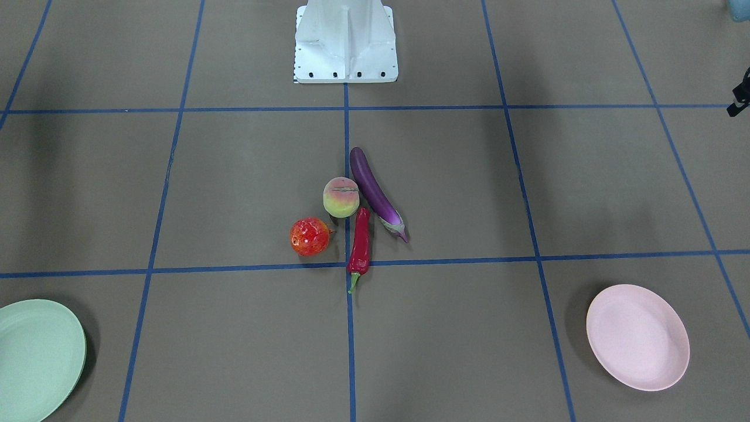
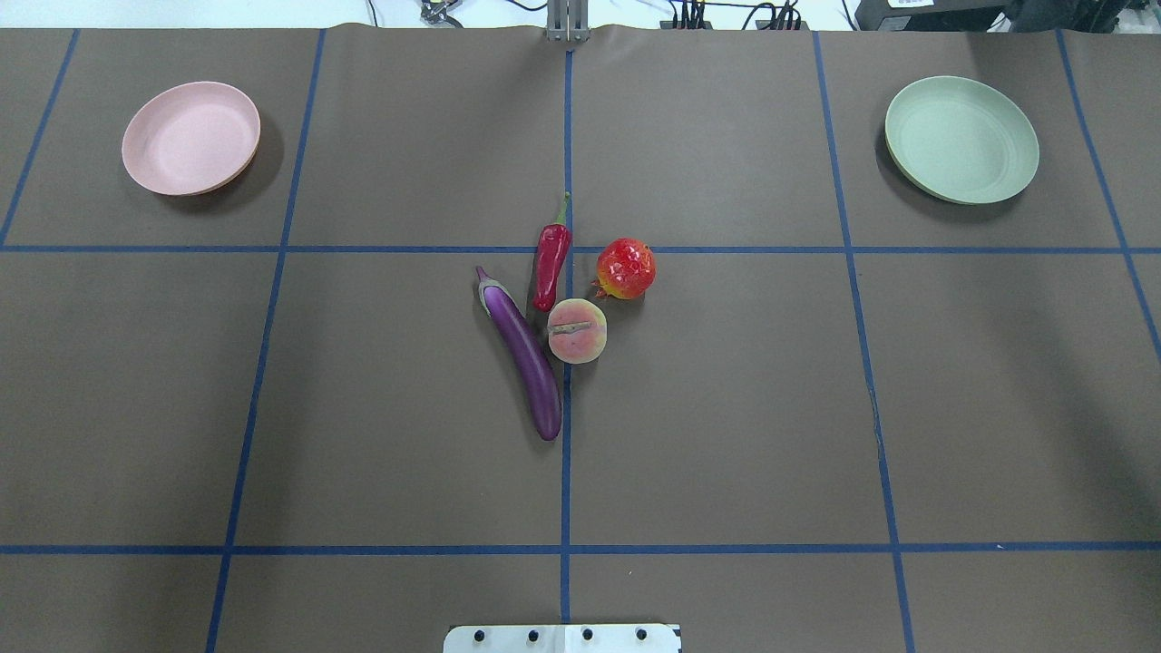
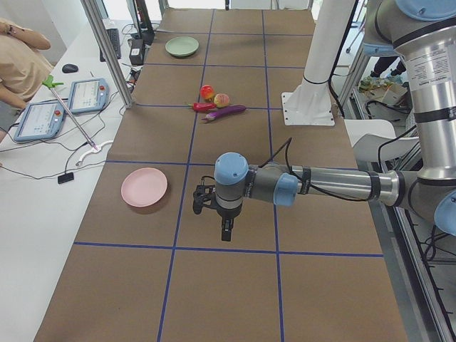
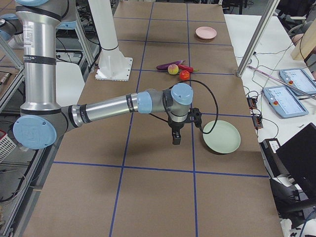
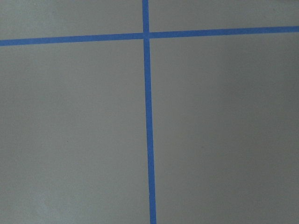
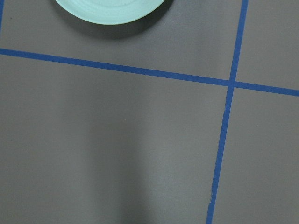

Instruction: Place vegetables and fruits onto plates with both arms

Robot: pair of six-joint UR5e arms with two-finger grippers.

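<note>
Eggplant (image 2: 523, 355), chili pepper (image 2: 551, 265), peach (image 2: 577, 331) and red-orange fruit (image 2: 626, 268) lie bunched mid-table (image 2: 816, 408). Left gripper (image 3: 226, 233) hangs near the pink plate (image 2: 190, 138), right gripper (image 4: 176, 139) near the mint plate (image 2: 961, 139). I cannot tell how wide either gripper stands.

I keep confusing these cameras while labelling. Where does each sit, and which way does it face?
Front-facing: across the table, facing the white pedestal base.
Overhead: behind the robot, looking forward; base edge at bottom.
Exterior left: table's left end; grey left arm near, pale pink round plate.
Exterior right: table's right end; grey right arm near, pale mint green round plate.
Left wrist: straight down, taped table; no body.
Right wrist: down; mint plate's rim.
Shared: first two both show the long purple eggplant.
</note>
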